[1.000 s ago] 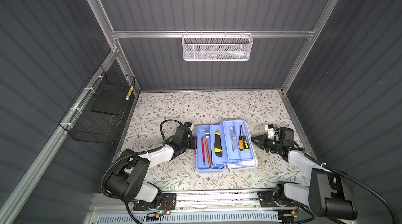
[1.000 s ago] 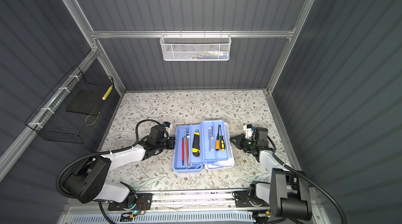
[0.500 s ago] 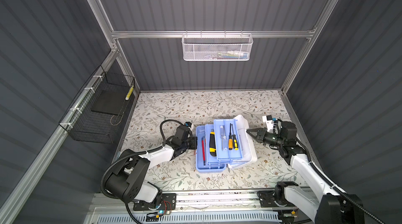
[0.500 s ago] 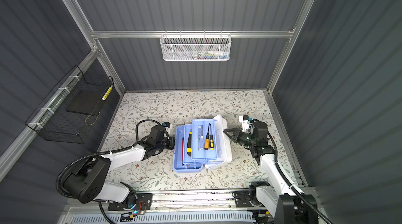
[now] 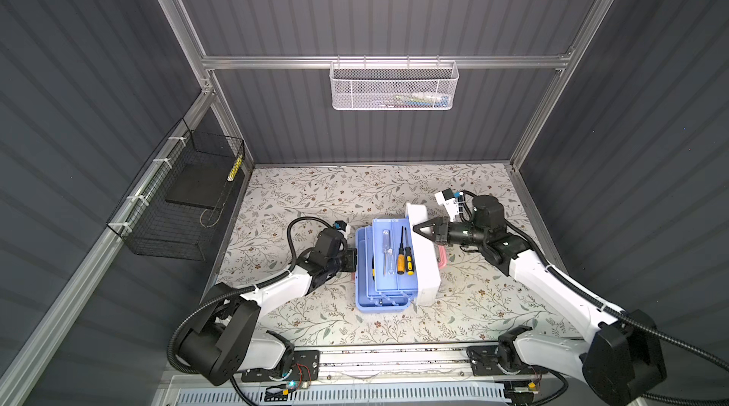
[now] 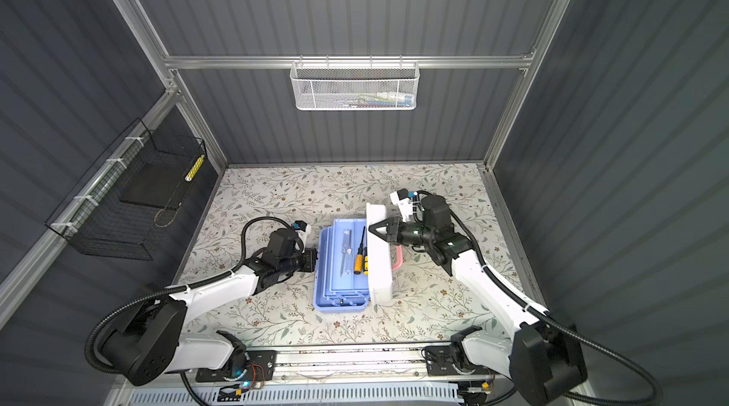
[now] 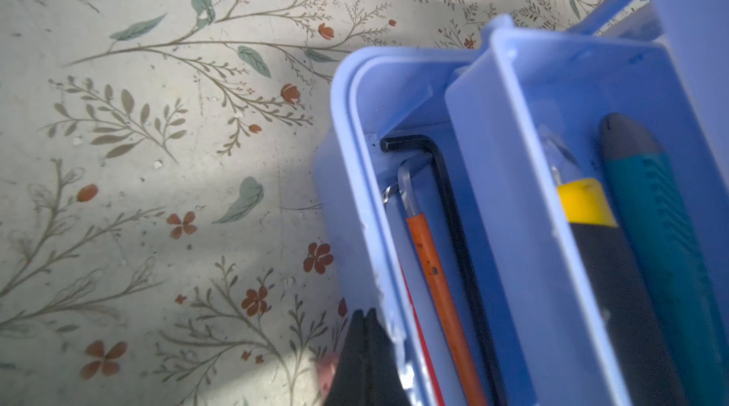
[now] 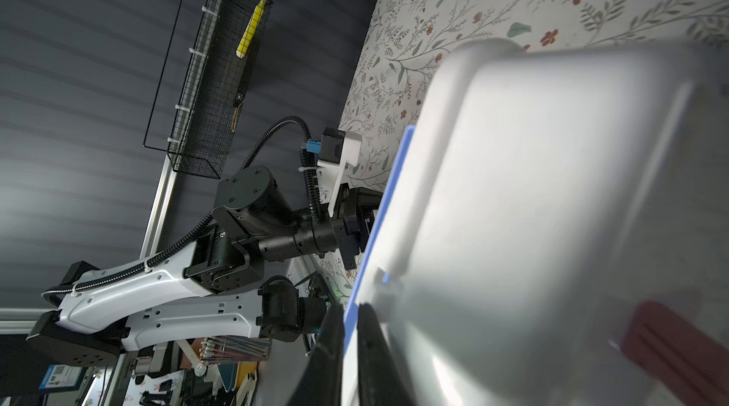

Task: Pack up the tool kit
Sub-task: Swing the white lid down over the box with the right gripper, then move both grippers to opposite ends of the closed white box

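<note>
The tool kit (image 5: 378, 303) (image 6: 339, 305) sits mid-table, a light blue box with its trays stacked over the body. The top tray holds a clear screwdriver (image 5: 386, 250) and a yellow-black one (image 5: 401, 258). The white lid (image 5: 428, 266) (image 8: 552, 187) stands almost upright along the box's right side, its pink handle (image 5: 443, 262) facing outward. My right gripper (image 5: 415, 228) (image 8: 349, 325) is shut on the lid's far edge. My left gripper (image 5: 353, 260) (image 7: 365, 345) is shut and empty, pressed against the box's left wall. A black hex key (image 7: 445, 195) and an orange tool (image 7: 434, 266) lie inside.
A white mesh basket (image 5: 393, 86) hangs on the back wall. A black wire basket (image 5: 185, 195) hangs on the left wall with a yellow item (image 5: 235, 169) in it. The floral table (image 5: 315, 195) lies bare behind the box.
The lid has swung up from flat on the right to nearly upright, and the trays have slid left over the body. My right gripper rose and moved left with it. The left arm stayed put.
</note>
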